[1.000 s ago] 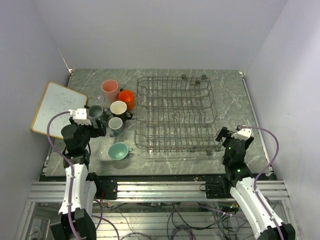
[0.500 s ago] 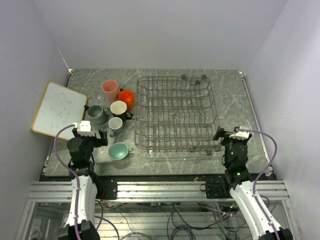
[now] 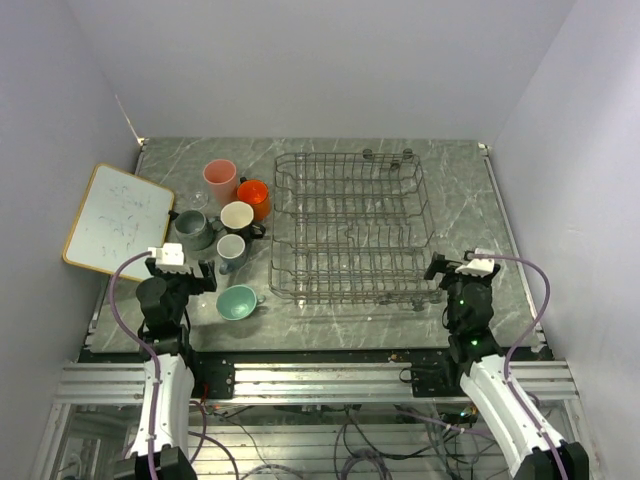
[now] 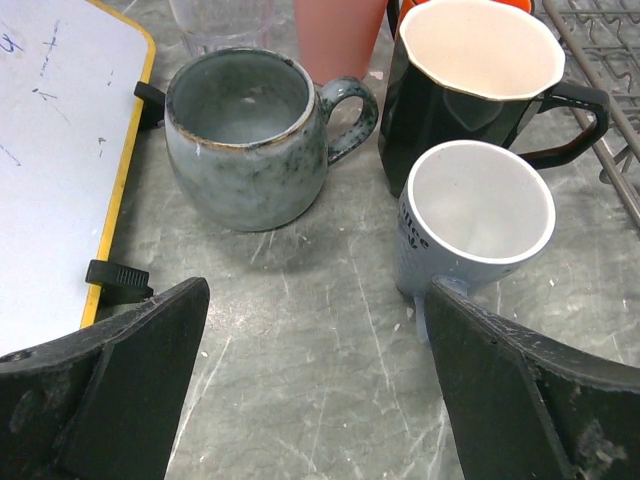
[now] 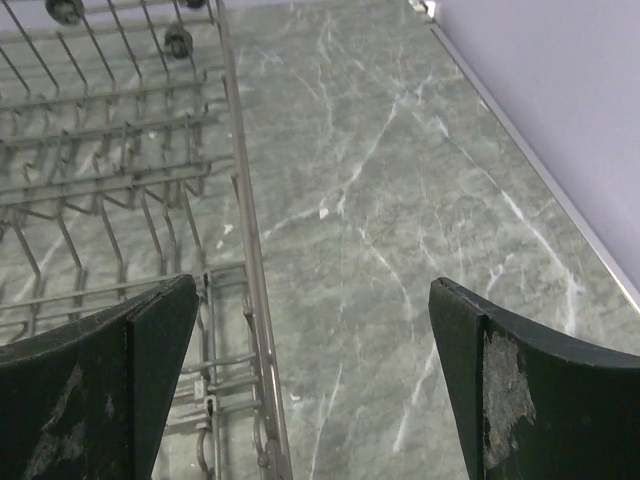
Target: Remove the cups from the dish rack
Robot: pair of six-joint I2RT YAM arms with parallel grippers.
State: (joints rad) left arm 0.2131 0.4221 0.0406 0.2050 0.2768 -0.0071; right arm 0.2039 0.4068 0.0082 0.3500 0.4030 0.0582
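**Rack empty; both grippers idle at the near edge**

The dish rack (image 3: 347, 296) holds no cup. The cups (image 3: 231, 250) cluster on the table (image 3: 460, 190) to its left: pink tumbler (image 3: 220, 180), orange mug (image 3: 253, 196), black mug (image 3: 238, 217), two grey mugs (image 3: 190, 228) and mint-green mug (image 3: 237, 302). A clear glass (image 4: 220, 20) shows faintly, probably behind the rounder grey mug. The left gripper (image 3: 183, 268), jaws wide and empty, is the nearer, with the cluster just ahead of it. The right gripper (image 3: 462, 268), likewise spread and empty, sits by the rack's near right corner.

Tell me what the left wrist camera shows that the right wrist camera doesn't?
Only left wrist: a speckled grey mug, a black mug, a white-lined grey mug and the whiteboard. Only right wrist: the lilac wall. Both: the marble table, part of the dish rack, and an open tool up close: left tool, right tool.
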